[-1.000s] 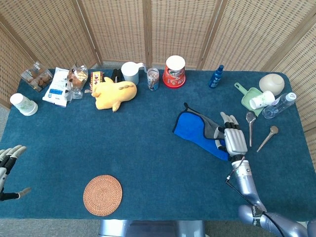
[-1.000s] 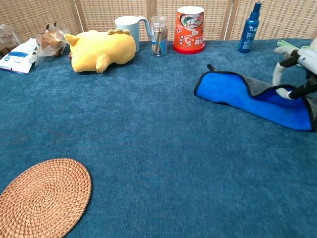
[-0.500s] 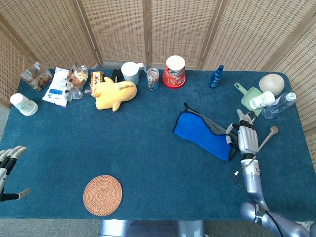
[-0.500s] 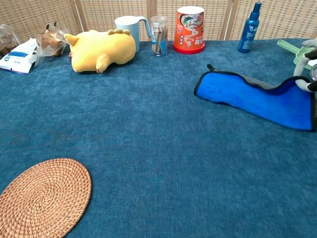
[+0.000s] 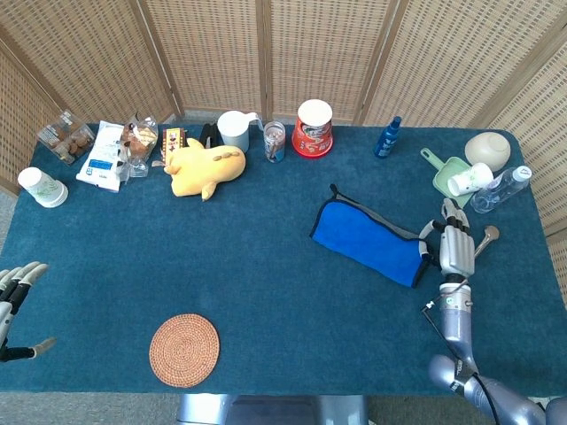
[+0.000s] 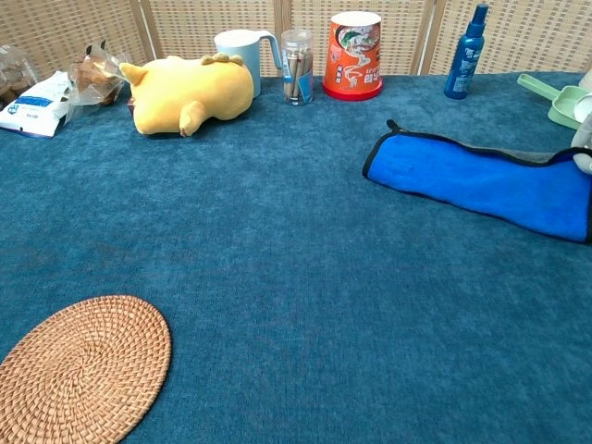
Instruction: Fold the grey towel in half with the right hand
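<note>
The towel (image 5: 368, 239) lies folded on the blue table, its blue side up and a strip of its grey side showing along the far edge. In the chest view the towel (image 6: 481, 176) stretches to the right border, where its far corner lifts slightly. My right hand (image 5: 454, 248) sits at the towel's right end, its thumb at the grey edge and apparently still pinching it, the other fingers straight. Only a sliver of the right hand (image 6: 584, 148) shows in the chest view. My left hand (image 5: 13, 297) hangs at the table's left edge, holding nothing, fingers apart.
A spoon lies just right of my right hand. Behind it stand a green scoop (image 5: 447, 175), a bottle (image 5: 500, 188) and a bowl (image 5: 487, 149). A yellow plush (image 5: 205, 166), cups and cans line the back. A woven coaster (image 5: 184, 350) lies front left.
My right hand has moved right, from on top of the towel to its right end, drawing the upper layer across. The towel now lies flatter and longer. The left hand has stayed still.
</note>
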You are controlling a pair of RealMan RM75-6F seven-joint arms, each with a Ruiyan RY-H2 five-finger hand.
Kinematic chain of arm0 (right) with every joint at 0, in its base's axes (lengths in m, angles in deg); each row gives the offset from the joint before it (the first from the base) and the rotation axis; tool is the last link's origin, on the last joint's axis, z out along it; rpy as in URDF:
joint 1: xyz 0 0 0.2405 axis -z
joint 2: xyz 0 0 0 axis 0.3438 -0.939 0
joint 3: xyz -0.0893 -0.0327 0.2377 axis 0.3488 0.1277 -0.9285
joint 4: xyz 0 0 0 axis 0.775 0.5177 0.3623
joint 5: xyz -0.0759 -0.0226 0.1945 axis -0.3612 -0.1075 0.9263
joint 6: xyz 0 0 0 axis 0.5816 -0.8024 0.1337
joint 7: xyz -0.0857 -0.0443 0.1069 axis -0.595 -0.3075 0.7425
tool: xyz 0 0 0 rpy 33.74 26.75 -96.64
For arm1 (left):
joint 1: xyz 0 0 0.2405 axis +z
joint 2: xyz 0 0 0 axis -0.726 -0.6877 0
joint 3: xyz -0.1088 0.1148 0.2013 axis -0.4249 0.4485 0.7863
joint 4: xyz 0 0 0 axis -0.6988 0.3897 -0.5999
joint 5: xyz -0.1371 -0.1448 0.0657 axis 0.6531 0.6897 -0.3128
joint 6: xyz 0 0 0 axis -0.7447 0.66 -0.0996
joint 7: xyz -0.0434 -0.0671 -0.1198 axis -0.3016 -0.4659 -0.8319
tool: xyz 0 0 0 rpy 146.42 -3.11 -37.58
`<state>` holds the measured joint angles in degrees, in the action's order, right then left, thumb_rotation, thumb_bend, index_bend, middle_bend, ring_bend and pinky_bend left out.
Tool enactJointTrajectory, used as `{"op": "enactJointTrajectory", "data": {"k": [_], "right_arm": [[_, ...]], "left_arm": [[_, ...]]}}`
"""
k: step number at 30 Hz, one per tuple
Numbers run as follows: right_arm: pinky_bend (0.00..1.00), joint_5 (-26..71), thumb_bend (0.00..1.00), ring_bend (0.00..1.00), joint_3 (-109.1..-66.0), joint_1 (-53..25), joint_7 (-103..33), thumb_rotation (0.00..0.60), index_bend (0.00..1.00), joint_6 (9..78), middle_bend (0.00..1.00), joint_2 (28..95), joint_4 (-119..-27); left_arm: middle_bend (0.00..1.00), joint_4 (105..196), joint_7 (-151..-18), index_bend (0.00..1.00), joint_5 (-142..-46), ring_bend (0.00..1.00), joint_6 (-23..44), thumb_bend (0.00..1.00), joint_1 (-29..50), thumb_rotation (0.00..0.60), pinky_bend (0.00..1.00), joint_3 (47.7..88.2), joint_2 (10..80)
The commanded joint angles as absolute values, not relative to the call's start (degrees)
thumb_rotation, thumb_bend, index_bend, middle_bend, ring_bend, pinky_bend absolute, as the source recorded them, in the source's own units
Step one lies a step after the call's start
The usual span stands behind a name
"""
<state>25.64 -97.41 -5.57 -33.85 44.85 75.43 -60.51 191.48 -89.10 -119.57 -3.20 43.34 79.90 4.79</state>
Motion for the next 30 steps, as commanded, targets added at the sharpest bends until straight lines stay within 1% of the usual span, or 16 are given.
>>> {"op": "enactJointTrajectory", "data": {"k": [1,2,3,4,5,6,8,9,19,20,22,24,26,27,30], "right_arm": [[0.04,25.7,0.52,0.00,-96.9,-5.4,-34.2,0.600,0.44,43.8,0.00,74.8,-61.5],[0.03,25.3,0.52,0.00,-96.6,-5.3,-34.2,0.600,0.26,43.6,0.00,74.5,-62.1],[0.02,25.1,0.50,0.00,-96.5,-5.2,-34.1,0.600,0.11,43.7,0.00,74.3,-62.4],[0.02,24.8,0.46,0.00,-96.4,-5.2,-34.0,0.600,0.03,43.7,0.00,74.1,-62.8],[0.02,24.6,0.42,0.00,-96.2,-5.1,-34.0,0.600,0.00,43.7,0.00,73.9,-63.3],[0.01,24.4,0.36,0.00,-96.1,-5.1,-34.0,0.600,0.00,43.7,0.00,73.8,-63.7],[0.01,24.2,0.28,0.00,-96.1,-5.1,-34.1,0.600,0.00,43.8,0.00,73.6,-64.2],[0.01,24.1,0.25,0.00,-96.1,-5.1,-34.2,0.600,0.00,43.9,0.00,73.6,-64.3],[0.01,23.2,0.24,0.00,-95.9,-5.5,-36.4,0.600,0.00,45.1,0.00,73.7,-66.4],[0.01,22.8,0.24,0.00,-95.9,-5.6,-36.4,0.600,0.01,45.4,0.00,73.7,-66.7],[0.01,21.8,0.23,0.00,-95.8,-6.0,-36.6,0.600,0.13,46.1,0.00,73.9,-67.5],[0.01,20.8,0.20,0.00,-95.6,-6.5,-37.1,0.600,0.35,46.5,0.00,74.0,-68.1],[0.01,20.3,0.20,0.00,-95.5,-7.2,-38.3,0.600,0.47,46.3,0.00,74.1,-68.3],[0.01,20.4,0.21,0.00,-95.6,-7.7,-39.1,0.600,0.52,45.9,0.00,74.2,-68.5],[0.01,21.4,0.23,0.00,-96.2,-9.2,-41.7,0.600,0.57,44.5,0.00,74.2,-68.9]], "left_arm": [[0.00,191.5,-89.0,0.00,-119.5,0.00,-3.1,0.16,43.3,0.600,0.00,79.9,4.8],[0.00,191.5,-89.0,0.00,-119.5,0.00,-3.0,0.16,43.3,0.600,0.00,79.9,4.8],[0.00,191.5,-88.9,0.00,-119.4,0.00,-3.0,0.16,43.3,0.600,0.00,79.9,4.8],[0.00,191.6,-88.9,0.00,-119.4,0.00,-3.0,0.16,43.3,0.600,0.00,79.9,4.8],[0.00,191.6,-88.9,0.00,-119.4,0.00,-3.0,0.16,43.3,0.600,0.00,79.9,4.8],[0.00,191.6,-88.9,0.00,-119.4,0.00,-3.0,0.16,43.3,0.600,0.00,79.9,4.8],[0.00,191.6,-88.8,0.00,-119.4,0.00,-3.1,0.16,43.3,0.600,0.00,79.9,4.9],[0.00,191.7,-88.8,0.00,-119.4,0.00,-3.1,0.16,43.4,0.600,0.00,79.9,4.9],[0.00,191.6,-89.3,0.00,-119.5,0.00,-3.4,0.16,43.5,0.600,0.00,79.9,4.7],[0.00,191.6,-89.3,0.00,-119.5,0.00,-3.4,0.16,43.5,0.600,0.00,79.9,4.7],[0.00,191.6,-89.3,0.00,-119.5,0.00,-3.4,0.16,43.5,0.600,0.00,79.9,4.7],[0.00,191.6,-89.2,0.00,-119.4,0.00,-3.4,0.16,43.5,0.600,0.00,79.8,4.8],[0.00,191.6,-89.2,0.00,-119.4,0.00,-3.3,0.16,43.5,0.600,0.00,79.8,4.8],[0.00,191.6,-89.1,0.00,-119.4,0.00,-3.3,0.16,43.5,0.600,0.00,79.9,4.8],[0.00,191.7,-89.2,0.00,-119.3,0.00,-3.4,0.16,43.5,0.600,0.00,79.8,4.8]]}}
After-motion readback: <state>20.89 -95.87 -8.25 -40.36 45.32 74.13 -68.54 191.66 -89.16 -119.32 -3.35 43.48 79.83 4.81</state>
